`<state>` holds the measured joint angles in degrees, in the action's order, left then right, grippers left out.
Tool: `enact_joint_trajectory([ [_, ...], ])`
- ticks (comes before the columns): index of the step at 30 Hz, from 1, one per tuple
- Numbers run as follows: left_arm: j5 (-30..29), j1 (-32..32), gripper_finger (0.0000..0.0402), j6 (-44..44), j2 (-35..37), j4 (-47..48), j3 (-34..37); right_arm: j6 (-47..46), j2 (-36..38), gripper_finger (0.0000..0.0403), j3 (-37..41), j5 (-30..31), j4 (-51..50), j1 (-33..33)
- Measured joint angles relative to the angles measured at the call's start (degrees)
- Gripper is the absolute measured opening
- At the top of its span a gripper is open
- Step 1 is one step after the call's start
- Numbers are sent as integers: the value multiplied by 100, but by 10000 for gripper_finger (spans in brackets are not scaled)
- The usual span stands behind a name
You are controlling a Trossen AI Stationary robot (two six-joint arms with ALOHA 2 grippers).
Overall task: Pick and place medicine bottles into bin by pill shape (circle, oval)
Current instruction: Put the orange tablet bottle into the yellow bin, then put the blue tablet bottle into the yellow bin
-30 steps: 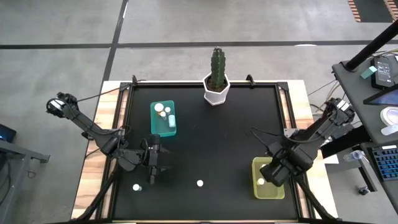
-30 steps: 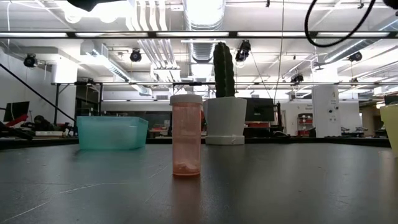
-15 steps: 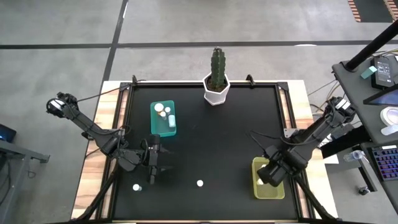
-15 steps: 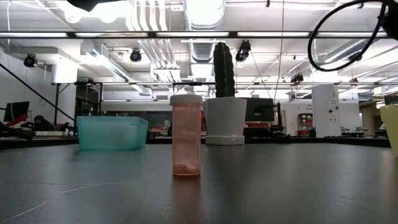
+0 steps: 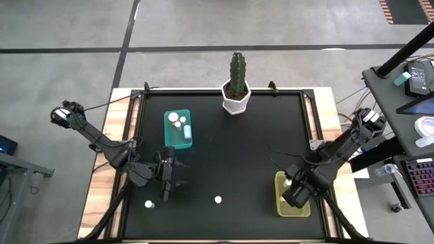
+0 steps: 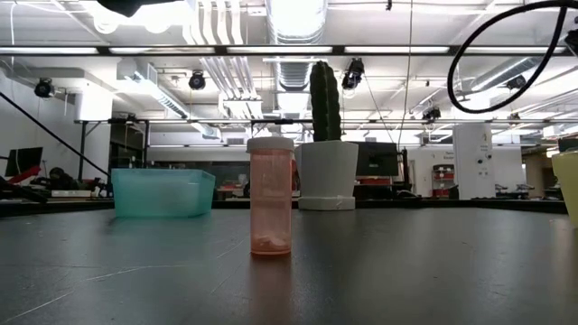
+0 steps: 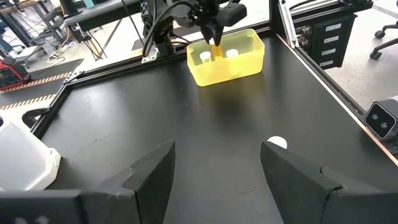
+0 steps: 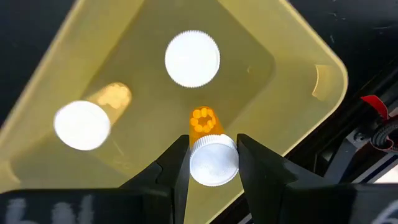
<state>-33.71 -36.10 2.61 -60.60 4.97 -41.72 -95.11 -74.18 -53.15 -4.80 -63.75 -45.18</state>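
One bottle sits pinched in my right gripper, cap toward the camera, long axis pointing straight down into the yellow bin, lower right of the overhead frame; left gripper hangs open

fingers gripping bottle (white-capped), yellow bin

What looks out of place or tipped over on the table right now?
Nothing stands out. The bottle at table centre stands upright with its cap on, and another sits near the left gripper. The right gripper holds a bottle over the yellow bin, where two more bottles stand upright.
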Motion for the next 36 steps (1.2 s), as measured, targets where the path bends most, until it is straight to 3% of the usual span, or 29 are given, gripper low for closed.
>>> enact_joint_trajectory([
  [14, 0, 0, 221, -1, 0, 0, 3, 166, -247, 113, 0, -16, 2, -169],
  [28, 0, 0, 221, -2, 0, 2, 3, 125, -234, 183, 0, -22, -24, -169],
  [36, 0, 2, 221, 0, -4, 0, 5, -70, 36, 195, -82, -61, -66, -169],
])
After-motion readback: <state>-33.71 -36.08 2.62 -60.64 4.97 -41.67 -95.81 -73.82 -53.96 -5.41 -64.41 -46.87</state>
